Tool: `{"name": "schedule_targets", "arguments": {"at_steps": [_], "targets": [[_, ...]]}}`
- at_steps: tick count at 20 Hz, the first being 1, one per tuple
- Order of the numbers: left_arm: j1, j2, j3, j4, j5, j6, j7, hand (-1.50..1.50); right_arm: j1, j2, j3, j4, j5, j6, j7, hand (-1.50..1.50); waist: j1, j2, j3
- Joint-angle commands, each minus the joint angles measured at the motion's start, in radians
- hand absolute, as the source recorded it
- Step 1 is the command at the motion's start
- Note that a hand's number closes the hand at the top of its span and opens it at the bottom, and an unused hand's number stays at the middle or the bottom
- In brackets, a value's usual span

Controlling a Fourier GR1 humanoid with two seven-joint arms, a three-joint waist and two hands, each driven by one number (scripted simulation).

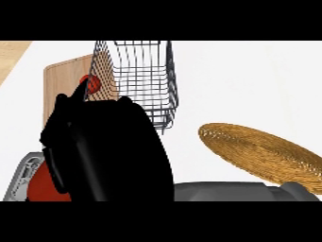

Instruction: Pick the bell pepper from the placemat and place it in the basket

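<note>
Close under the head view, low and left of centre, a large black hand [107,151] fills much of the picture, its back toward the viewer; whether its fingers are straight or curled cannot be told, and from the frame alone it is not sure which arm it belongs to. Just beyond its upper edge, a little to its left side, a small red-orange object [91,83] — apparently the bell pepper — shows against a pale wooden cutting board [65,75], partly masked by the hand and by wire. Whether the hand touches it cannot be judged.

Beyond the hand and slightly to its right stands a dark wire basket [146,75], tilted in view, its near corner just past the hand's top; the pepper appears outside the basket's left wall, not within it.

Right of the hand, well apart, a round woven placemat [271,151] lies on the white counter [261,85]. Grey forearm parts [219,191] show at the lower edge, beside the hand — a red-and-grey item [34,182] sits at its lower left.
</note>
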Motion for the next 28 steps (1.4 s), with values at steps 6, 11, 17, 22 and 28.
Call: {"name": "schedule_targets", "arguments": {"at_steps": [6,11,17,22,28], "targets": [[0.014,0.013,0.035,0.009,0.005,0.02,-0.015,0.0,-0.465,0.004,-0.143,0.373,-0.051,0.175,0.204,1.5,-0.041,0.004,0.0],[0.042,0.005,0.026,-0.055,0.015,0.017,0.022,0.0,-0.572,-0.024,-0.187,0.567,-0.083,0.307,0.187,1.5,-0.052,0.002,0.005],[0.054,-0.001,0.027,-0.038,-0.003,0.037,-0.015,0.0,-0.629,-0.062,-0.243,0.794,-0.076,0.32,0.037,1.5,-0.067,0.019,0.005],[0.055,0.013,0.034,-0.077,0.019,0.008,0.034,0.0,-0.558,-0.107,-0.274,0.794,-0.059,0.329,-0.133,1.5,-0.077,0.015,0.007],[0.101,0.01,0.029,-0.121,0.016,0.007,0.017,0.0,-0.453,-0.072,-0.298,0.775,-0.034,0.303,-0.22,1.5,-0.078,0.014,0.008]]}}
